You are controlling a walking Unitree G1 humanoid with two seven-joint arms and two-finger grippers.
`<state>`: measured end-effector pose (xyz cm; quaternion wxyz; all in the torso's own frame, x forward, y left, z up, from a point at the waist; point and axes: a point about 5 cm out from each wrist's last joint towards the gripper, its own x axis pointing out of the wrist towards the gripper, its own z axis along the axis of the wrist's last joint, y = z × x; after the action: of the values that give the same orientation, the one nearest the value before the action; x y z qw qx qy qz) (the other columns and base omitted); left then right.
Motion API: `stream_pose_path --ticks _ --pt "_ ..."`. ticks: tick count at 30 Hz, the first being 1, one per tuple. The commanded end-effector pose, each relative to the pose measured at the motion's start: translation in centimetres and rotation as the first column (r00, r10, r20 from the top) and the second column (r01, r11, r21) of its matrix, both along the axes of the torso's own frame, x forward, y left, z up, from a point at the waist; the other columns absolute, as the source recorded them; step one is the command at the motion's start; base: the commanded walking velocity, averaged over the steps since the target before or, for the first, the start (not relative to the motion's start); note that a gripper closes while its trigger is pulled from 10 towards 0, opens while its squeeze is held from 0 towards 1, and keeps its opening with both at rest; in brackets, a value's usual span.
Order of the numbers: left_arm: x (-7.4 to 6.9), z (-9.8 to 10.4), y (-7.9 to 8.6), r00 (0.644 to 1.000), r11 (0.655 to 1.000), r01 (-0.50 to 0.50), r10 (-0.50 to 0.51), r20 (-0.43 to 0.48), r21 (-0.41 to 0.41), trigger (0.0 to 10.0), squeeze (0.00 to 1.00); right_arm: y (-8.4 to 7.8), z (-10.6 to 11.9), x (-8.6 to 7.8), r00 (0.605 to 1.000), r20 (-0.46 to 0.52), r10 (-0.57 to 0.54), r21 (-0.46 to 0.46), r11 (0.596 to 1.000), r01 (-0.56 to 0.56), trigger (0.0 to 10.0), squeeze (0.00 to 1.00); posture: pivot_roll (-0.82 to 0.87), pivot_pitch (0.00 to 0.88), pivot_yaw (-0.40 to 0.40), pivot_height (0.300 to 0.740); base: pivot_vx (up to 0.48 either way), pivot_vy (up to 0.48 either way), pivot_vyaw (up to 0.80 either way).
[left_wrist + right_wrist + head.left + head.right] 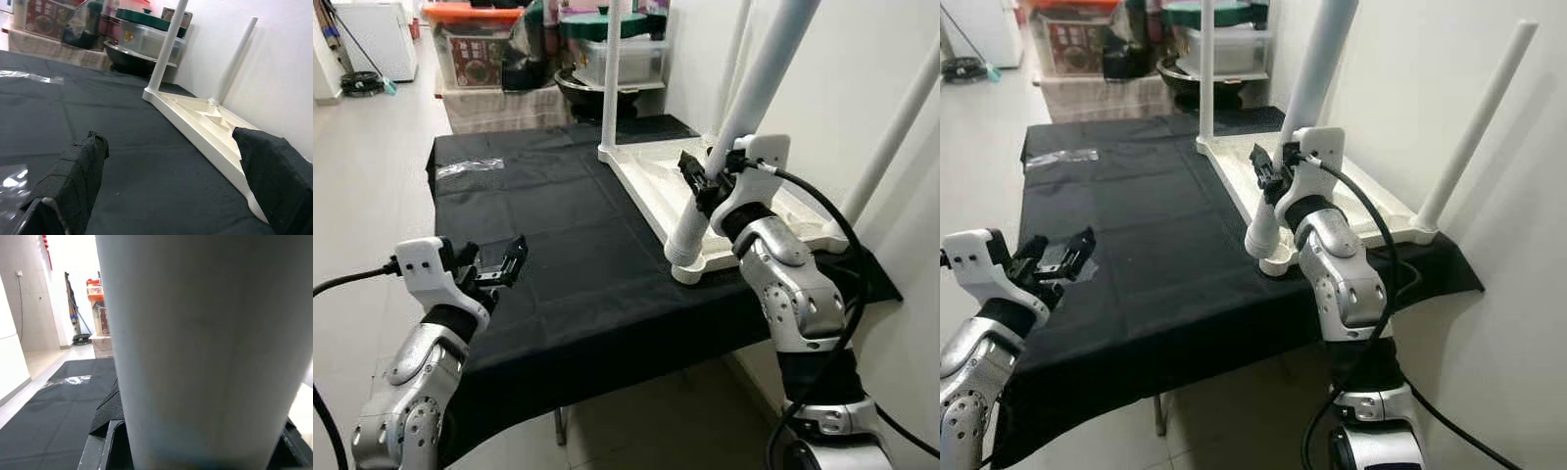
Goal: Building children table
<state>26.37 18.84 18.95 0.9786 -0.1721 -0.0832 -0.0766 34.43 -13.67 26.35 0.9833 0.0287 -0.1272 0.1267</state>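
The tabletop (651, 181) lies upside down along the right edge of the black cloth (548, 245), so the legs can go in from above. The right gripper (700, 181) is clamped round the near leg (734, 127), seating it in the near corner socket. The left gripper (499, 264) waits spread wide over the cloth's near left edge.

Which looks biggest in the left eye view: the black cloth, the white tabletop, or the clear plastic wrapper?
1. Black cloth.
2. White tabletop, lying upside down.
3. Clear plastic wrapper, lying farther off, so perhaps shrunk by distance.
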Motion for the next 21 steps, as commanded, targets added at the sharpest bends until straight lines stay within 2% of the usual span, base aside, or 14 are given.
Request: stream_pose_path --ticks 1,14,21 --pt "0.22 0.0 -0.34 1.0 1.0 0.013 -0.013 0.006 -0.004 10.0 0.0 0.29 0.06 0.02 1.0 0.018 0.006 0.003 1.0 -0.006 10.0 0.0 0.05 0.0 -0.072 0.74 0.352 0.0 0.0" --pt "0.2 0.09 -0.79 0.999 1.0 0.031 -0.031 0.013 0.002 10.0 0.0 0.41 0.03 0.05 1.0 0.025 -0.001 0.006 1.0 0.001 10.0 0.0 0.04 0.0 -0.072 0.74 0.339 0.0 0.0" --pt "0.11 0.09 -1.0 0.999 0.999 0.034 -0.034 0.021 -0.007 10.0 0.0 0.36 0.04 0.13 1.0 0.028 -0.003 0.006 1.0 0.003 10.0 0.0 0.04 0.0 -0.072 0.74 0.0 0.0 0.0"
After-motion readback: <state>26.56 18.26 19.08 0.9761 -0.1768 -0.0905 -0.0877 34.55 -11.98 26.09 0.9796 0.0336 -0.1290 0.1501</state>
